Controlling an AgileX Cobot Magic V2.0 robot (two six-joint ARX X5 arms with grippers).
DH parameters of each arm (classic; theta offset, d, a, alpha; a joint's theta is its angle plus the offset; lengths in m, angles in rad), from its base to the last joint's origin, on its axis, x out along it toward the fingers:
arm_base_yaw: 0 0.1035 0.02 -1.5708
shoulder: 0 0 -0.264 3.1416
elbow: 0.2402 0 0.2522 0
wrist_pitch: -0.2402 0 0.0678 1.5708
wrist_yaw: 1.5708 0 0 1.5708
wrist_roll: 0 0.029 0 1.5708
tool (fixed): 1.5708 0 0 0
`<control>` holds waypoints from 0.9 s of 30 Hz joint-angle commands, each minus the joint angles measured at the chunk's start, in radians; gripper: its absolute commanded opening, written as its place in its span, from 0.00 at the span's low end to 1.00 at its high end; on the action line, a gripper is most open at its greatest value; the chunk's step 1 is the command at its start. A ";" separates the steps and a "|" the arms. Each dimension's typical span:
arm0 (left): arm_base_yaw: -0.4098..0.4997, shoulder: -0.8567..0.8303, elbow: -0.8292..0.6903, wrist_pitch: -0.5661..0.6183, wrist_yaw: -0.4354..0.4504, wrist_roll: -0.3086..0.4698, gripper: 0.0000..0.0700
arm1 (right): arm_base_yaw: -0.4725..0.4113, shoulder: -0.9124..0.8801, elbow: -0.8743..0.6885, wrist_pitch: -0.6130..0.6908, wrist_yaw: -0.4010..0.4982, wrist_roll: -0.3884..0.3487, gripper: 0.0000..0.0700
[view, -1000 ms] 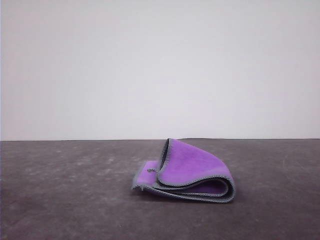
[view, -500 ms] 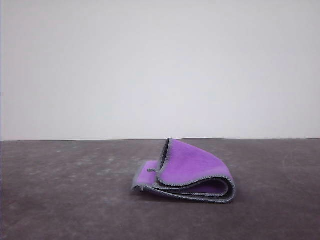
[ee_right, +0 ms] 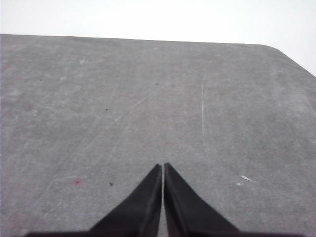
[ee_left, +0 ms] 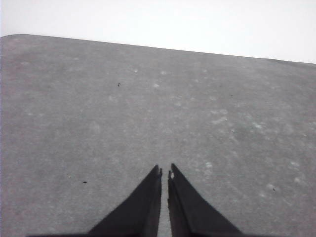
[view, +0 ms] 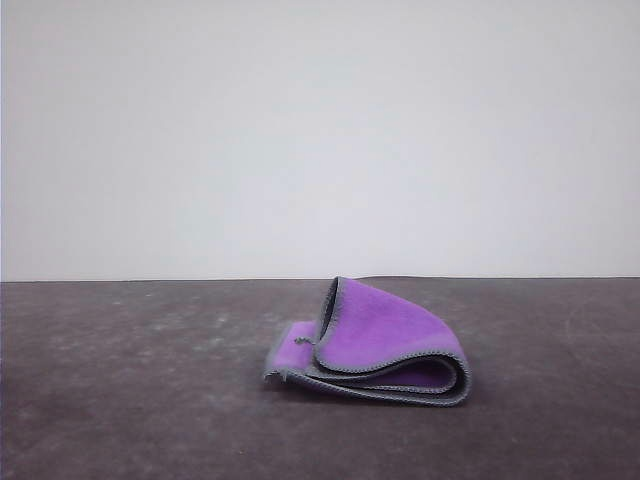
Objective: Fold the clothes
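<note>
Purple cloth (view: 385, 340), grey-edged, loosely folded over on dark table (view: 120, 400)

Left gripper (ee_left: 164, 172): two matte black fingers (ee_left: 143, 207), wedge-shaped, wide at bottom edge of frame, tapering to sharp tips near lower centre. Tiny pale fleck at one tip. No screws, cables or markings visible.

Right gripper (ee_right: 163, 166): same build, black tapered fingers (ee_right: 140, 207), flat plain faces, pointed tips at lower centre of frame. No markings visible.
</note>
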 commanded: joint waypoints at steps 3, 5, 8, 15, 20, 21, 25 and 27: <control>-0.001 -0.002 -0.020 -0.005 -0.002 -0.003 0.02 | -0.001 0.000 -0.006 0.011 0.002 0.004 0.00; -0.001 -0.002 -0.020 -0.005 -0.002 -0.003 0.02 | -0.001 0.000 -0.006 0.011 0.002 0.004 0.00; -0.001 -0.002 -0.020 -0.005 -0.002 -0.003 0.02 | -0.001 0.000 -0.006 0.011 0.002 0.004 0.00; -0.001 -0.002 -0.020 -0.005 -0.002 -0.003 0.02 | -0.001 0.000 -0.006 0.011 0.002 0.004 0.00; -0.001 -0.002 -0.020 -0.005 -0.002 -0.003 0.02 | -0.001 0.000 -0.006 0.011 0.002 0.004 0.00; -0.001 -0.002 -0.020 -0.005 -0.002 -0.003 0.02 | -0.001 0.000 -0.006 0.011 0.002 0.004 0.00; -0.001 -0.002 -0.020 -0.005 -0.002 -0.003 0.02 | -0.001 0.000 -0.006 0.011 0.002 0.004 0.00; -0.001 -0.002 -0.020 -0.005 -0.002 -0.003 0.02 | -0.001 0.000 -0.006 0.011 0.002 0.004 0.00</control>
